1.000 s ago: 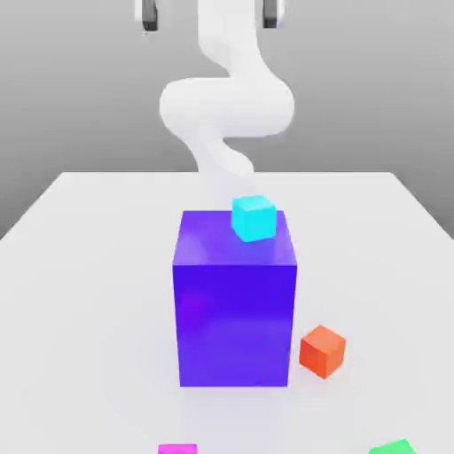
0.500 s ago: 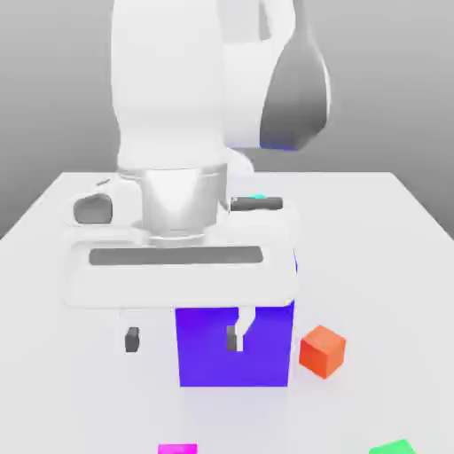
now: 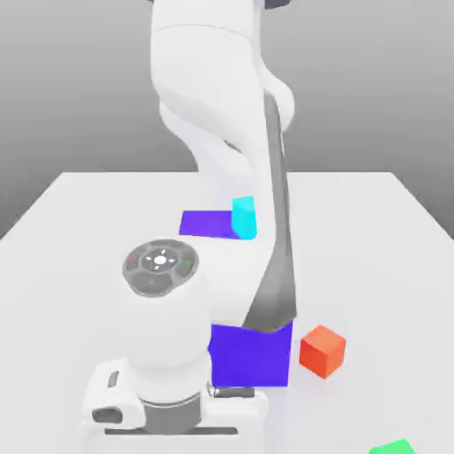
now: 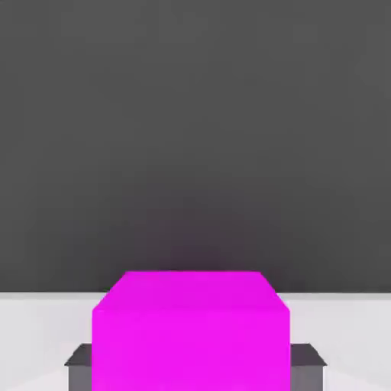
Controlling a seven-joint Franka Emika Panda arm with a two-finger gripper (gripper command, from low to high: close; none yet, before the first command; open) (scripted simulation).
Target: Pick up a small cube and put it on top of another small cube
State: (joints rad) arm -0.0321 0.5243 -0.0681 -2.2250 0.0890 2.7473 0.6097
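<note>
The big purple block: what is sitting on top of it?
A small cyan cube rests on the big purple block, near its far edge. The white robot arm covers part of the cube and much of the block's top.

The big blue block (image 3: pixel 253 355) stands mid-surface (image 3: pixel 71 230), blocking passage, with a cyan cube (image 3: pixel 243 218) on top. An orange cube (image 3: pixel 322 350) sits just beside it on the exterior view's right. Bare surface lies open on both flanks.
</note>
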